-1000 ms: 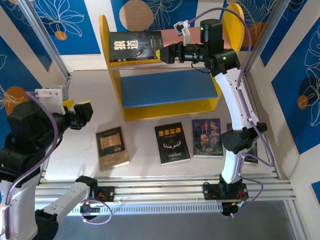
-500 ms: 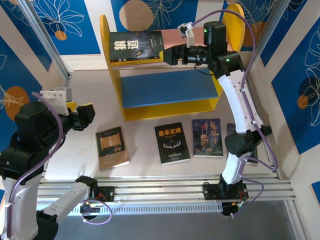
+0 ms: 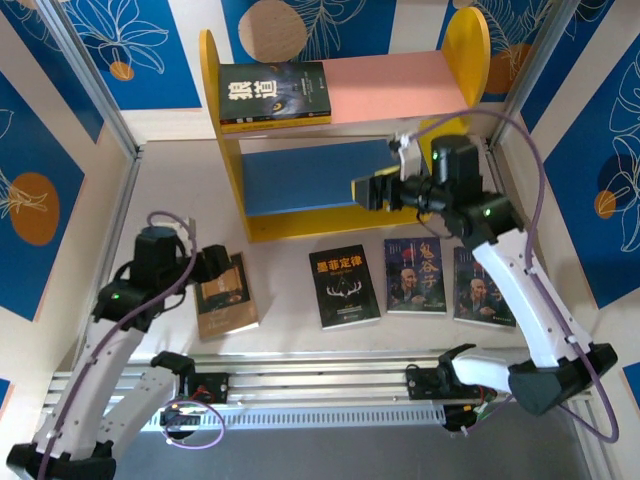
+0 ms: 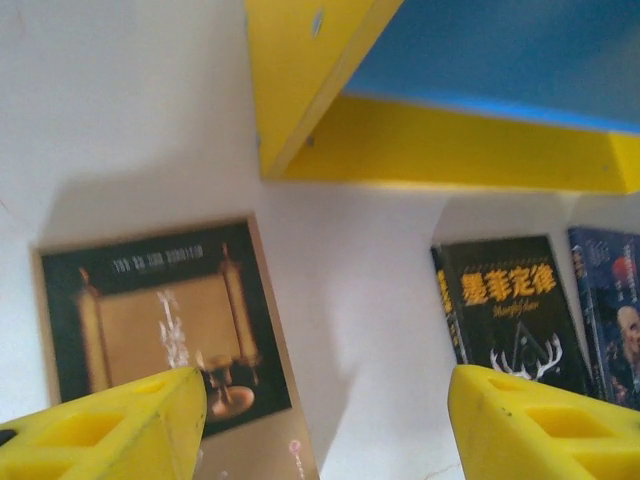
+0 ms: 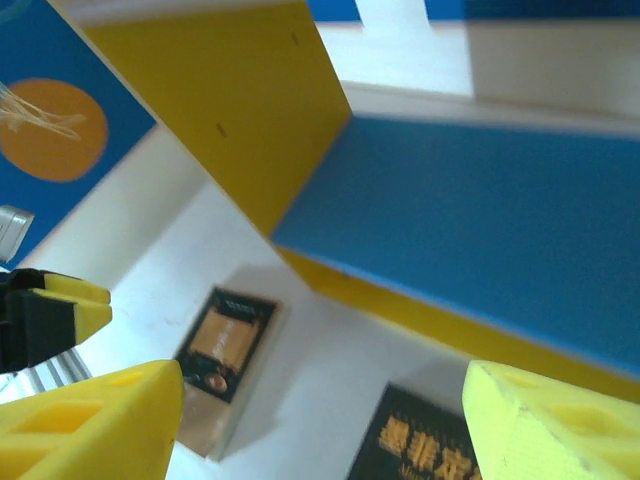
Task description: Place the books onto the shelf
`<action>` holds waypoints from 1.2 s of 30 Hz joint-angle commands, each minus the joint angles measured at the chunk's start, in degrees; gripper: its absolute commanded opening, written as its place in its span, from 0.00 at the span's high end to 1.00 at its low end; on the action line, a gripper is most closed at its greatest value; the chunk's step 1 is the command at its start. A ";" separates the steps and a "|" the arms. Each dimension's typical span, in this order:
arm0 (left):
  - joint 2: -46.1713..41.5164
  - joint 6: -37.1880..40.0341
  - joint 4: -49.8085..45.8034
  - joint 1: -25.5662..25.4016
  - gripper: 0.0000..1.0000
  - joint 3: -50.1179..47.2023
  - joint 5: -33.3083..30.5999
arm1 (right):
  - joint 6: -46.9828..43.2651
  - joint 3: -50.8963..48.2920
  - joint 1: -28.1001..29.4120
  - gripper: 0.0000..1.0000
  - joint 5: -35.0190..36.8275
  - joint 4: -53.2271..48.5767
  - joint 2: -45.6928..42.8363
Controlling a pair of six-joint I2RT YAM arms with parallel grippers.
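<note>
One black book (image 3: 272, 94) lies flat at the left end of the shelf's (image 3: 226, 165) pink board (image 3: 395, 76). Four more lie on the table in front: a brown one (image 3: 228, 296) (image 4: 165, 330) (image 5: 222, 345), a black one with a yellow title (image 3: 345, 287) (image 4: 510, 310) (image 5: 425, 445), and two dark blue ones (image 3: 415, 275) (image 3: 483, 287). My left gripper (image 3: 220, 268) (image 4: 325, 430) is open high over the brown book. My right gripper (image 3: 362, 190) (image 5: 320, 420) is open and empty, hovering over the right part of the blue board (image 3: 315, 175) (image 5: 480, 220).
Blue-patterned wall panels (image 3: 45, 150) close in the left, right and back. An aluminium rail (image 3: 330, 385) runs along the near edge with both arm bases. White table (image 3: 285, 265) lies bare between the brown and black books.
My right gripper has moved away from the black book on the pink board and dropped to the blue board. My left arm has swung in from the left to the brown book.
</note>
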 commanded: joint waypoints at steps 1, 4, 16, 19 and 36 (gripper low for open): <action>-1.08 -9.22 10.04 0.27 0.35 -7.91 5.59 | 3.60 -10.27 1.46 0.26 8.20 1.53 -2.15; -0.96 -13.48 15.84 -1.13 0.35 -14.35 7.52 | 7.45 -19.96 2.44 0.27 11.71 2.43 -3.08; 11.97 -18.36 28.38 -18.14 0.35 -18.14 -1.39 | 16.15 -32.97 5.25 0.33 16.51 5.54 6.15; 17.13 -18.47 31.10 -20.53 0.35 -17.17 -1.14 | 16.15 -32.97 5.48 0.33 16.73 5.77 8.49; 31.30 -15.88 35.46 -23.62 0.34 -12.72 1.11 | 16.85 -34.11 6.70 0.36 14.17 11.57 16.78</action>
